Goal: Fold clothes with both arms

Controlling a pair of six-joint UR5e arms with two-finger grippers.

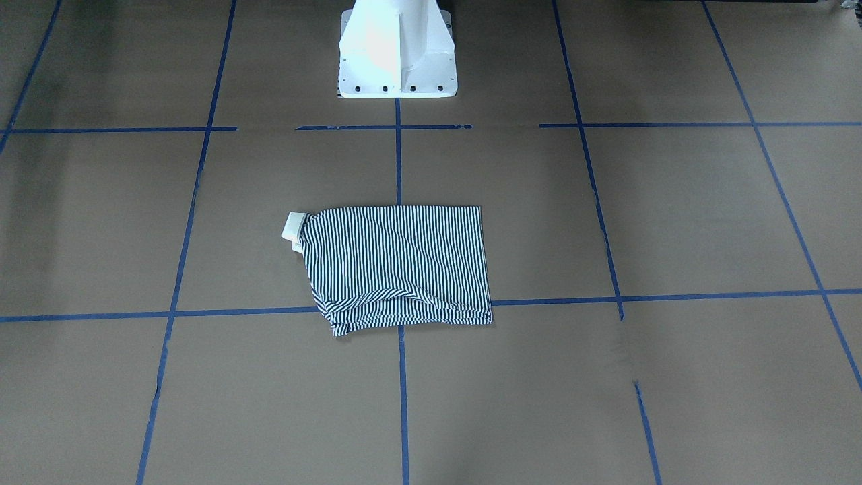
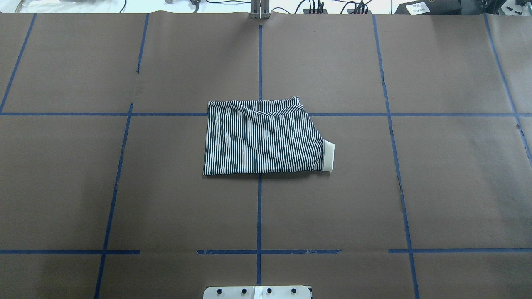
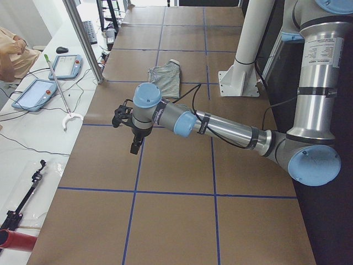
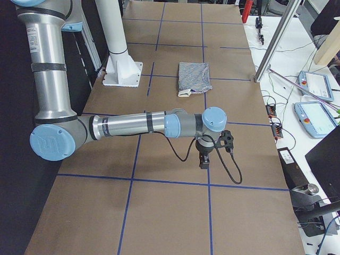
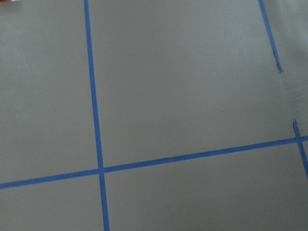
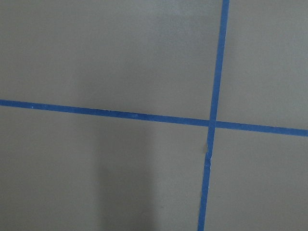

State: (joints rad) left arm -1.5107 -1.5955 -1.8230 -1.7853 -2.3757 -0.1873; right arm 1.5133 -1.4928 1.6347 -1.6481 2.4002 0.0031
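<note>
The clothes are one striped polo shirt [image 1: 397,266] [image 2: 262,139], lying folded into a rough rectangle at the middle of the table. Its cream collar [image 1: 293,229] [image 2: 328,155] sticks out at one end. Neither arm shows in the overhead or front-facing views. My left gripper [image 3: 134,146] hangs over bare table far from the shirt [image 3: 165,80], seen only in the exterior left view. My right gripper [image 4: 204,162] hangs likewise, well short of the shirt [image 4: 194,77]. I cannot tell whether either is open or shut. Both wrist views show only brown table and blue tape.
The white pedestal base [image 1: 397,54] [image 2: 257,292] stands at the robot's edge of the table. Blue tape lines [image 2: 259,207] grid the brown surface. Teach pendants [image 3: 36,94] [image 4: 313,85] and cables lie on side benches, with a metal post [image 3: 83,38] and a person's arm [image 3: 11,52] nearby.
</note>
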